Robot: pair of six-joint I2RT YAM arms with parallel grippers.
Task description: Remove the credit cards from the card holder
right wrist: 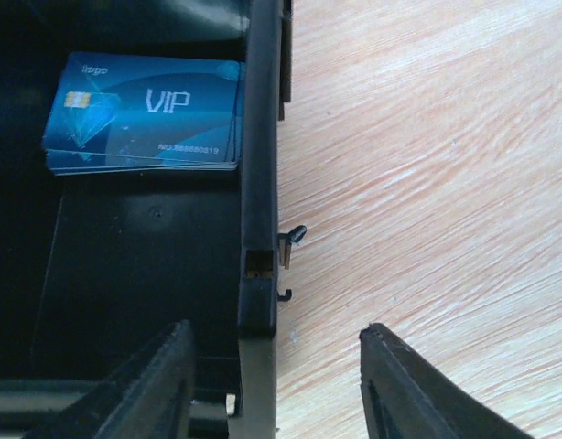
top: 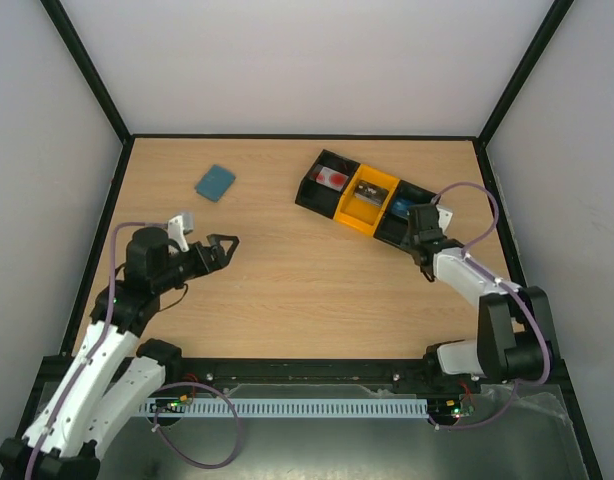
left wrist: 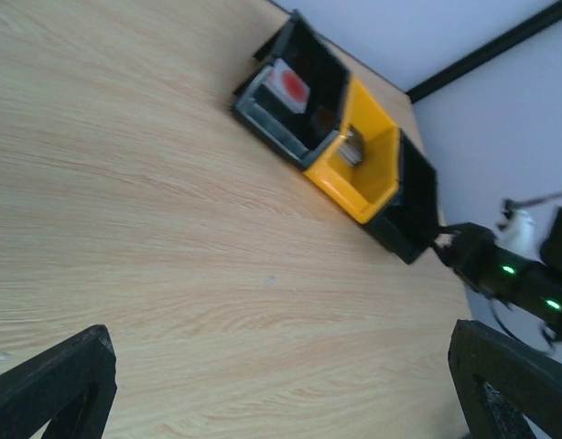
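Just ahead of the right gripper (right wrist: 272,380), inside a black end bin, the blue card (right wrist: 144,114) lies flat and face up against the bin's far wall. It lies clear of both fingers, so I judge it delivered rather than held. The jaws stand partly apart with nothing in them. They straddle the bin's side wall, 1 finger over the bin floor and the other over bare table (top: 287,290).

Further to that gripper's left, the dark grey card (top: 370,193) sits in the yellow middle bin and the white card (top: 334,178) in the far black bin of the tray (top: 307,196). That puts 1 colour in each of the 3 bins, which looks like deliberate sorting.

The card holder (top: 215,182) lies flat on the table a little beyond the left gripper (top: 227,248), apart from it. That gripper hangs over the wood, spread wide and empty, and I take it to be on the move.

The holder shows in neither wrist view, and from above I cannot tell whether it is folded shut or whether any card remains inside. Layered edges under the blue card may mean more than 1 card, but I cannot say. The grey card is too small to read. The right finger bases are cut off at the bottom of their view.
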